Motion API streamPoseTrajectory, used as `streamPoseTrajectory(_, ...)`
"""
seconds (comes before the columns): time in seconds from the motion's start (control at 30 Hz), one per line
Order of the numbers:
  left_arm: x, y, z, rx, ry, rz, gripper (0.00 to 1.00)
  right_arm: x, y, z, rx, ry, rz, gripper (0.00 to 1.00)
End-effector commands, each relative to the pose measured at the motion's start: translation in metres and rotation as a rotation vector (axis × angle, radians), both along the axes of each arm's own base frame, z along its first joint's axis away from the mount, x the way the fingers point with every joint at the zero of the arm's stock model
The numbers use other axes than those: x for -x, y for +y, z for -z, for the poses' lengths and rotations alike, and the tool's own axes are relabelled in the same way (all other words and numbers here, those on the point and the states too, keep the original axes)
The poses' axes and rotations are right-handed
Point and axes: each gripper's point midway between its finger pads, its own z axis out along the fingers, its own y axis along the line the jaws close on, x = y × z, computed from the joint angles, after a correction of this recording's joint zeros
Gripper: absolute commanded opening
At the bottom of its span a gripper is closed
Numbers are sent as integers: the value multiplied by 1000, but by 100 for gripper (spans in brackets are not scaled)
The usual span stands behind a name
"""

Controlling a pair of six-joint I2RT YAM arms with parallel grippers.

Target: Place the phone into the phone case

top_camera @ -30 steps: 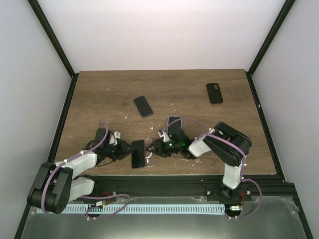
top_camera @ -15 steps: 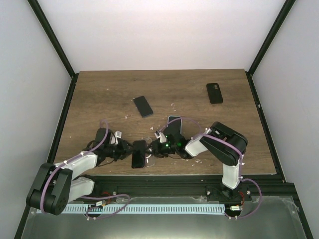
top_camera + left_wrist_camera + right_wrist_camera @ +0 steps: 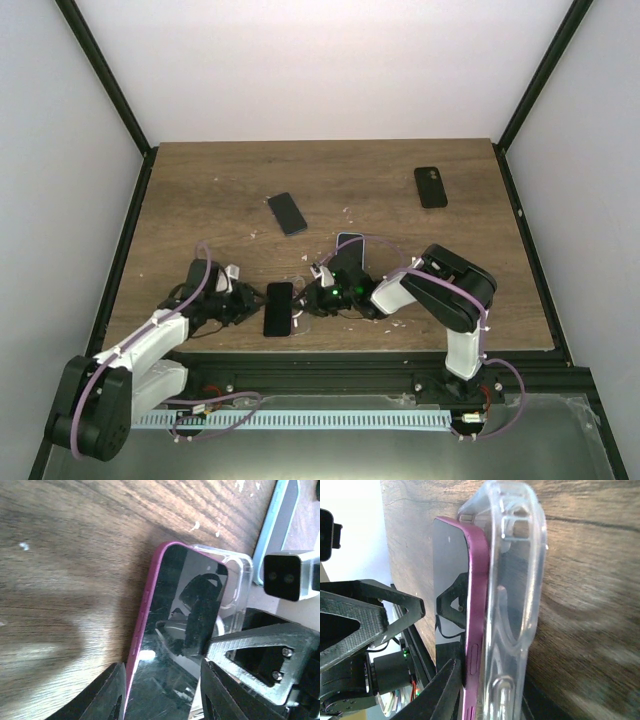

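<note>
The phone [image 3: 278,308], dark-screened with a magenta rim, lies near the table's front edge on the clear phone case [image 3: 237,590]. In the left wrist view the phone [image 3: 175,630] runs away between the fingers of my left gripper [image 3: 162,680], which stand too close together to span it; a grip does not show. My right gripper [image 3: 303,302] comes in from the right side. Seen edge-on in the right wrist view, the phone [image 3: 477,605] lies against the case [image 3: 520,580]. My right gripper [image 3: 495,695] is shut across both, one finger on the screen, the other hidden behind the case.
A black phone [image 3: 287,213] lies mid-table and another [image 3: 431,187] at the back right. A light-blue-edged slab [image 3: 349,250] sits just behind my right gripper. White crumbs are scattered around the work spot. The table's front edge is just below the phone.
My right gripper has closed onto the phone and case. The left arm has lifted a little and its jaws have widened slightly. The phone has turned a little straighter.
</note>
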Motion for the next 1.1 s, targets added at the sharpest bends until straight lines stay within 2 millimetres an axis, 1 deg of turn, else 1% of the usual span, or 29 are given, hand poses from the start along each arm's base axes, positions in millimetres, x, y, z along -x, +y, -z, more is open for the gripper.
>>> streamPoseTrajectory(0.0, 9, 8, 12, -63, 21, 9, 43, 0, -6, 24, 85, 23, 28, 22)
streamPoseTrajectory(0.1, 12, 8, 19, -63, 36, 14, 44, 0, -7, 26, 84, 27, 28, 22)
streamPoseTrajectory(0.2, 12, 3, 20, -30, 45, 22, 44, 2, -7, 26, 80, 31, 27, 22)
streamPoseTrajectory(0.33, 13, -1, 20, 0, 60, 23, 41, 2, -8, 27, 75, 36, 34, 21)
streamPoseTrajectory(0.5, 13, -6, 16, 45, 55, 9, 35, 4, -8, 28, 62, 49, 37, 21)
streamPoseTrajectory(0.6, 14, -9, 17, 51, 65, 8, 36, 6, -9, 29, 54, 62, 38, 21)
streamPoseTrajectory(0.7, 14, -12, 17, 45, 70, 7, 38, 8, -10, 31, 47, 71, 38, 21)
streamPoseTrajectory(0.77, 14, -15, 16, 40, 68, 13, 40, 9, -11, 33, 47, 78, 39, 21)
streamPoseTrajectory(0.87, 13, -21, 13, 44, 66, 29, 40, 11, -12, 35, 47, 85, 38, 20)
streamPoseTrajectory(0.9, 13, -23, 12, 45, 68, 32, 39, 11, -12, 35, 45, 86, 39, 20)
streamPoseTrajectory(0.97, 13, -25, 12, 39, 71, 34, 34, 12, -13, 35, 41, 87, 38, 20)
streamPoseTrajectory(1.07, 12, -25, 12, 27, 71, 22, 31, 13, -13, 32, 31, 87, 40, 22)
